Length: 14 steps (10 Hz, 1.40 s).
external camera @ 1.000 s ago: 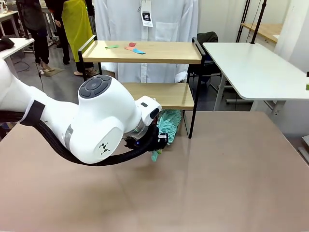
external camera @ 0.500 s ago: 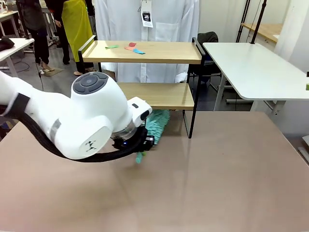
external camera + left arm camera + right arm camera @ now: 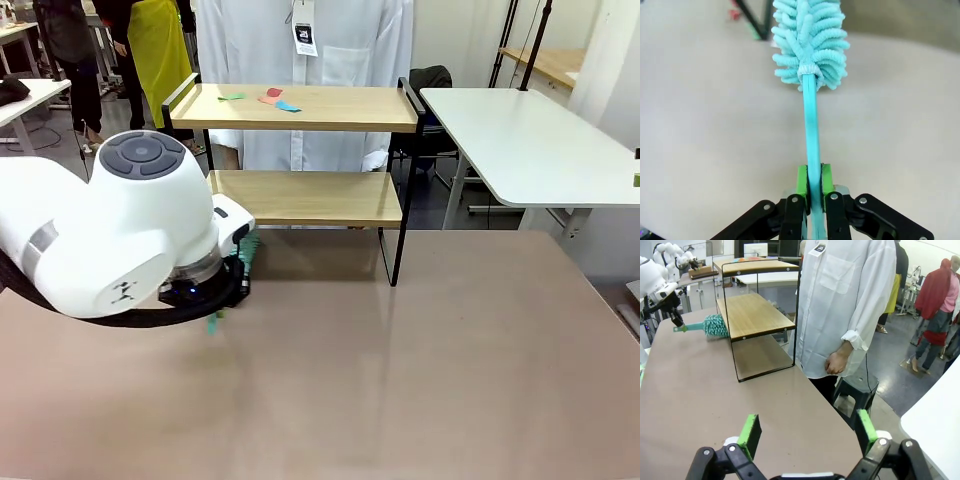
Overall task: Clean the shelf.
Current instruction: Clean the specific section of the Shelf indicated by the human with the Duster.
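Observation:
The shelf [image 3: 300, 108] stands at the far side of the table, two light wooden boards in a black frame. Green, red and blue scraps [image 3: 272, 98] lie on its top board. My left gripper [image 3: 813, 182] is shut on the thin handle of a teal fluffy duster [image 3: 810, 40], whose head hangs over the table. From the front, the left arm hides most of the duster [image 3: 247, 250], left of the shelf's lower board. In the right wrist view the duster [image 3: 715, 326] sits beside the shelf [image 3: 752, 315]. My right gripper [image 3: 807, 432] is open, holding nothing.
A person in a white coat [image 3: 845, 300] stands just behind the shelf, hand [image 3: 836, 361] at the table's far edge. A white table [image 3: 530, 140] lies at the right. The brown tabletop [image 3: 420, 360] spreads in front of the shelf.
My left arm has swung left across the table, drawing the duster out from under the shelf's lower board to its left end. The right gripper stays open.

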{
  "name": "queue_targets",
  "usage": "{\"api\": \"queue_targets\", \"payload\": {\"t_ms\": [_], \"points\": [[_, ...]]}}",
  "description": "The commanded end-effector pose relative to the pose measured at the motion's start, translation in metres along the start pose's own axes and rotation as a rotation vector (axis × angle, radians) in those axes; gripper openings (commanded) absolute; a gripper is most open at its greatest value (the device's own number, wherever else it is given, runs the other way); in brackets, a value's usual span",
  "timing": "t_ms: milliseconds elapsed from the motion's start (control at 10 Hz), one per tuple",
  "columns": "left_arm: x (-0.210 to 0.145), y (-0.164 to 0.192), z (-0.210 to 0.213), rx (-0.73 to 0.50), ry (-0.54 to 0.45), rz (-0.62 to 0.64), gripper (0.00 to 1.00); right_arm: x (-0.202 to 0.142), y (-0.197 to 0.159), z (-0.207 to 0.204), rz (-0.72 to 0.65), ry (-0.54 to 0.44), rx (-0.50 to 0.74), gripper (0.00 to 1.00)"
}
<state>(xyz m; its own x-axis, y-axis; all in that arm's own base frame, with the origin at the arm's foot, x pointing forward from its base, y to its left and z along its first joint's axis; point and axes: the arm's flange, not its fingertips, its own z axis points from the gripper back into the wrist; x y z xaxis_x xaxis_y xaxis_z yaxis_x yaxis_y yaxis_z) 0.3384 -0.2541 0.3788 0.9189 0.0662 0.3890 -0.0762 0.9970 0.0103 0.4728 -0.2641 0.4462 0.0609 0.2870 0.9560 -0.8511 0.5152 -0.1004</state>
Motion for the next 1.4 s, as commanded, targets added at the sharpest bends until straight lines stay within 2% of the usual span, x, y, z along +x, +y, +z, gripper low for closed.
{"api": "queue_targets", "payload": {"t_ms": [0, 100, 300, 400, 700, 900, 1100, 1300], "points": [[-0.027, 0.029, 0.009, 0.162, -0.048, 0.046, 0.13, 0.003, 0.000, 0.000, 0.006, 0.001, -0.003, 1.00], [-0.030, 0.038, 0.017, 0.204, -0.089, 0.070, 0.13, 0.003, 0.000, 0.000, 0.006, 0.001, -0.003, 1.00], [-0.034, 0.034, 0.036, 0.192, -0.181, 0.082, 0.13, 0.003, 0.000, 0.000, 0.006, 0.001, -0.003, 1.00], [0.002, 0.015, 0.025, 0.141, -0.072, 0.032, 0.13, 0.003, 0.000, 0.000, 0.006, 0.001, -0.003, 1.00], [-0.003, 0.007, 0.034, 0.134, -0.102, 0.027, 0.13, 0.003, 0.000, 0.000, 0.006, 0.001, -0.003, 1.00], [-0.005, 0.020, 0.054, -0.056, -0.119, -0.048, 0.13, 0.003, 0.000, 0.000, 0.006, 0.001, -0.003, 1.00], [-0.007, 0.036, 0.061, -0.164, -0.104, -0.135, 0.13, 0.003, 0.000, 0.000, 0.006, 0.001, -0.003, 1.00], [-0.006, 0.050, 0.067, -0.290, -0.043, -0.308, 0.13, 0.003, 0.000, 0.000, 0.006, 0.001, -0.003, 1.00]]}}
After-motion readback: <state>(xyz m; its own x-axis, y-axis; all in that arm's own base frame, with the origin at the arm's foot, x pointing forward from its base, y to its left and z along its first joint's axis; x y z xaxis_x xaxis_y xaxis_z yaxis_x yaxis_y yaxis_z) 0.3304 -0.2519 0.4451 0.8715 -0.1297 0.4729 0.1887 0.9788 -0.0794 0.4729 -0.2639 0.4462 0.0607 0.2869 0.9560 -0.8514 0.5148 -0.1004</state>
